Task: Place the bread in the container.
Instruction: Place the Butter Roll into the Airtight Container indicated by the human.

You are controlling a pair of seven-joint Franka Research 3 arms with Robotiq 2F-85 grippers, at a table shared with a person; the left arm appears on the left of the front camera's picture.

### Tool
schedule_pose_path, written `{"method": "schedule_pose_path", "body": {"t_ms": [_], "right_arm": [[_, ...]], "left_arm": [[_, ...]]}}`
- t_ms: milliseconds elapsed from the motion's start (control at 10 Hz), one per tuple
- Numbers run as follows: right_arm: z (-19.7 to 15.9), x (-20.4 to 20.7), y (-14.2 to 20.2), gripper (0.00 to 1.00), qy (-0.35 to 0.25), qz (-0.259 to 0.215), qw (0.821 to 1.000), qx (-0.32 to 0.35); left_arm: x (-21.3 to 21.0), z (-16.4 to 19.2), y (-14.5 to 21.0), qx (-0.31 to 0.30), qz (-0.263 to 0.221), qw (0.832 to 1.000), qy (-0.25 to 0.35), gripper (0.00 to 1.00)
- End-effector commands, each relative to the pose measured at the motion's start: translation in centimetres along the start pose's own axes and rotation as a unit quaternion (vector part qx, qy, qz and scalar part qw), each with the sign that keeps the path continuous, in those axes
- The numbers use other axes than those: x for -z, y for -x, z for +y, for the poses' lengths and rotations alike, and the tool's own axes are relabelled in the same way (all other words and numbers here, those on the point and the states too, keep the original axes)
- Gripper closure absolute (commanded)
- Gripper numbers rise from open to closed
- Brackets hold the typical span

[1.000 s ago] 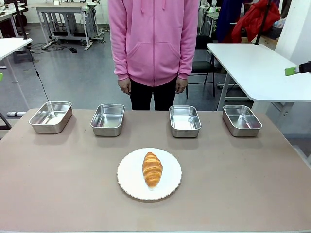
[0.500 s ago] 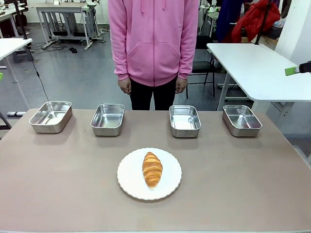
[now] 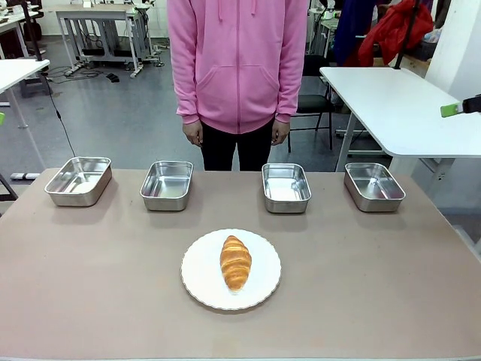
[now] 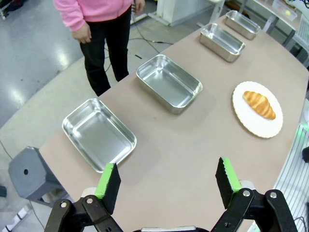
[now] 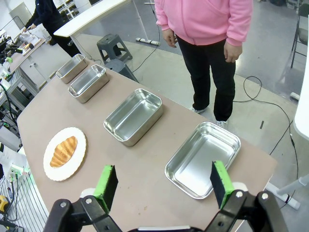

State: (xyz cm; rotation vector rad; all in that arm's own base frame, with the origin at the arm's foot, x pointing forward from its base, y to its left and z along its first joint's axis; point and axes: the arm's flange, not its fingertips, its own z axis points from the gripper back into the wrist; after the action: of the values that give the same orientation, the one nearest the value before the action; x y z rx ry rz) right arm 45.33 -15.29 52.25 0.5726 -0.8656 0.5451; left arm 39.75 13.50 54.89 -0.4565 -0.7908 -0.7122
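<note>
Bread (image 4: 259, 104) on white plate (image 4: 256, 126): well beyond left gripper (image 4: 167, 169), right of its spread fingers; left of right gripper (image 5: 162, 171), fingers likewise spread.

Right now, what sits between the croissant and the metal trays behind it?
Nothing stands there. In the front view, beyond the croissant comes the rim of its white plate, then bare tabletop up to the trays.

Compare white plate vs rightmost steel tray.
The plate is round, white, flat; the rightmost tray is rectangular, shiny steel, walled. The plate holds the croissant; the tray is empty. The plate sits near the robot, the tray at the far edge. Both rest on the table.
</note>
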Motion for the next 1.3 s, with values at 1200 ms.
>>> {"method": "schedule_pose_path", "body": {"t_ms": [1200], "right_arm": [[0.07,0.1,-0.09,0.0,-0.002,-0.002,1.0,-0.001]], "left_arm": [[-0.03,-0.03,-0.01,0.002,-0.001,1.0,0.0,0.0]]}}
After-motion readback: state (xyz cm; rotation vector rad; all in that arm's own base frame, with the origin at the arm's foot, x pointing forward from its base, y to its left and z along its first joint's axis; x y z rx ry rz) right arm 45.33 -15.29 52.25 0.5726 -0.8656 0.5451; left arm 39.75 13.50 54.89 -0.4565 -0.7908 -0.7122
